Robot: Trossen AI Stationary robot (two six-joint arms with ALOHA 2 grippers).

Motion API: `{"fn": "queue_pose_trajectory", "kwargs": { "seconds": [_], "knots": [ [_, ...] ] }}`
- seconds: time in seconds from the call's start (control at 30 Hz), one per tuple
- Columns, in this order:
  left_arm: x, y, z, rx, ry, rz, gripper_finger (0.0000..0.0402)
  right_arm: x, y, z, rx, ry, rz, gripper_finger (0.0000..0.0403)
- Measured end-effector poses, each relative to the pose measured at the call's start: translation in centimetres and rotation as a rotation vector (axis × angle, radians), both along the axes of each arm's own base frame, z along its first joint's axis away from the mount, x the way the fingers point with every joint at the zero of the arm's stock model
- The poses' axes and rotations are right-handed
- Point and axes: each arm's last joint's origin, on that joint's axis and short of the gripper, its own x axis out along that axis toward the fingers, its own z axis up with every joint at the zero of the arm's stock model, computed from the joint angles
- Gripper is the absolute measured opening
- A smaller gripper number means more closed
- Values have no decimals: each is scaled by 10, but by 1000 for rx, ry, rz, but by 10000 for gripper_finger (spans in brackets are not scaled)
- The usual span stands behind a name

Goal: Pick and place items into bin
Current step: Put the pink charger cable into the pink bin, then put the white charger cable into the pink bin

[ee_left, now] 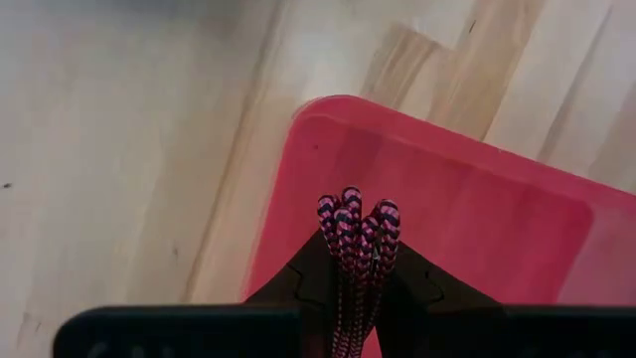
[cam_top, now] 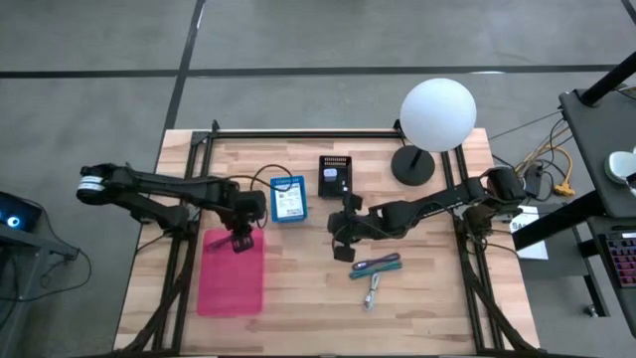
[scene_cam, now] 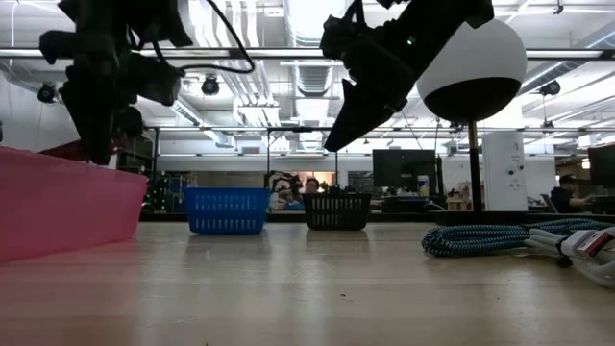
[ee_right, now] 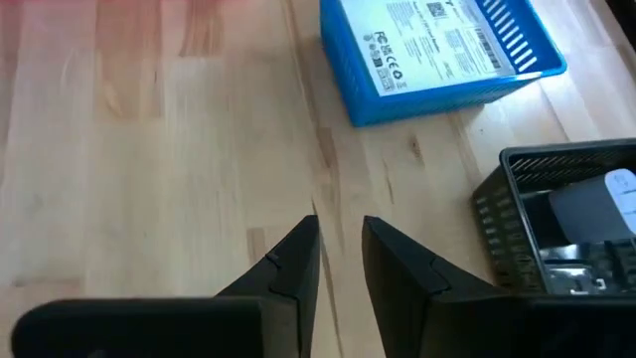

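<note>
High view: left gripper [cam_top: 241,242] poised over the near-top corner of the pink bin [cam_top: 232,283], clamped on a bundled cord. Right gripper [cam_top: 343,249] hovering mid-table, between the bin and the loose items. Blue basket [cam_top: 288,199] with a white printed packet inside, black basket [cam_top: 335,175] beside it, both near the table's far edge. Teal and purple cords [cam_top: 376,266] lying together on the wood, a small silvery piece [cam_top: 372,291] just below them. White ball lamp [cam_top: 436,115] standing at the far right corner.

Low view: both arms raised above the tabletop; pink bin wall [scene_cam: 67,207] at left, blue [scene_cam: 227,210] and black [scene_cam: 337,210] baskets far back, a teal braided cord [scene_cam: 480,237] lying at right.

Left wrist view: fingers pinched tight on a folded magenta-and-dark braided cord [ee_left: 355,239], held directly above the bin's corner [ee_left: 477,219].

Right wrist view: fingers [ee_right: 288,264] set narrow, a slim gap between them, nothing in it; bare wood beneath, blue basket [ee_right: 437,60] and black basket [ee_right: 566,229] ahead.
</note>
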Motion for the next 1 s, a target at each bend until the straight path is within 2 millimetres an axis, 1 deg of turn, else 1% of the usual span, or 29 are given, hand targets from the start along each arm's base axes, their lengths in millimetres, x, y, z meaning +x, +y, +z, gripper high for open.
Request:
{"fn": "queue_pose_trajectory", "kwargs": {
  "seconds": [0.17, 0.33, 0.53, 0.73, 0.9, 1.0],
  "knots": [
    [8, 0, -12, -7, 62, -21, 34, -1, 0, -1, -18, 22, 17, 68],
    [13, -3, -19, -97, 97, -70, 69, -2, -2, -1, -19, 30, 14, 68],
    [14, -3, -20, -106, 96, -65, 104, -5, -2, -4, -17, 75, 15, 68],
    [8, -4, -8, -128, 29, -73, 127, -11, 3, -5, 166, 156, 145, 74],
    [-3, -4, 8, -126, -62, -77, 136, -20, 6, -6, 286, 249, 247, 109],
    [-10, -4, 18, -115, -125, -73, 137, -22, 10, -3, 379, 258, 352, 139]
  ]
}}
